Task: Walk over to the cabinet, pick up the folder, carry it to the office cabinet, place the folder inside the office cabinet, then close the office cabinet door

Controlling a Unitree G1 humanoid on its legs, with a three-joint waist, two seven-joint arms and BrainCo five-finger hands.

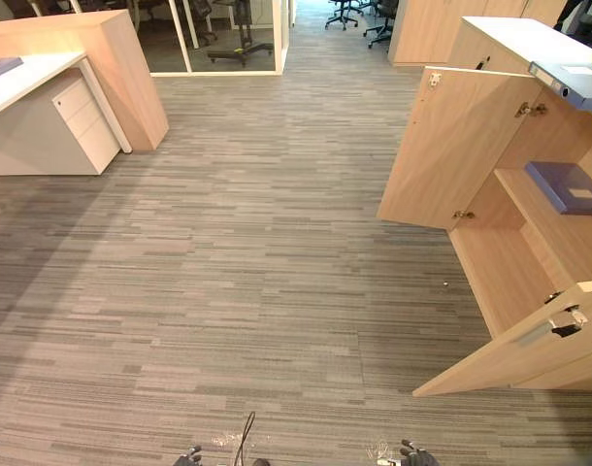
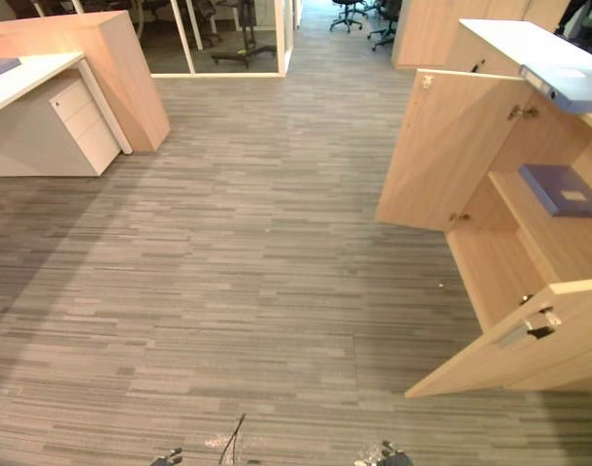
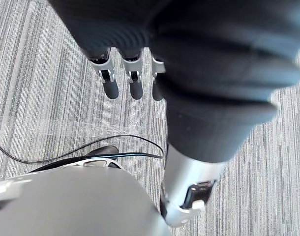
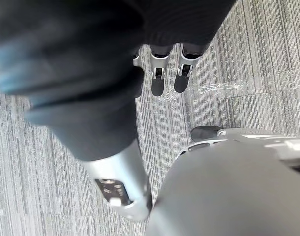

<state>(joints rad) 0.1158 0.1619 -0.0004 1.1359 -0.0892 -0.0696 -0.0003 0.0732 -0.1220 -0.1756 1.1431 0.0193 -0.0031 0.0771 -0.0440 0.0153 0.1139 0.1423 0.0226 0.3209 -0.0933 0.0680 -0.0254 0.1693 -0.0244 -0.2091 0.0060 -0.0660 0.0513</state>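
I see left hand [image 3: 132, 78] and right hand [image 4: 159, 73] hanging over carpet [image 1: 277, 243], fingers relaxed, empty. Blue folder [image 1: 568, 186] flat on shelf inside office cabinet [image 1: 509, 272]; 2nd folder [image 1: 579, 85] on top. Far door [image 1: 451, 146], near door [image 1: 514, 354] open.

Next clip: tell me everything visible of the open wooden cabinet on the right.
The cabinet is light wood-look board with a white top, standing on grey carpet at the robot's right. Both doors stand wide open: the far door and the near door, which carries a metal fitting. Inside, a shelf holds a flat blue-grey folder; a grey binder lies on top.
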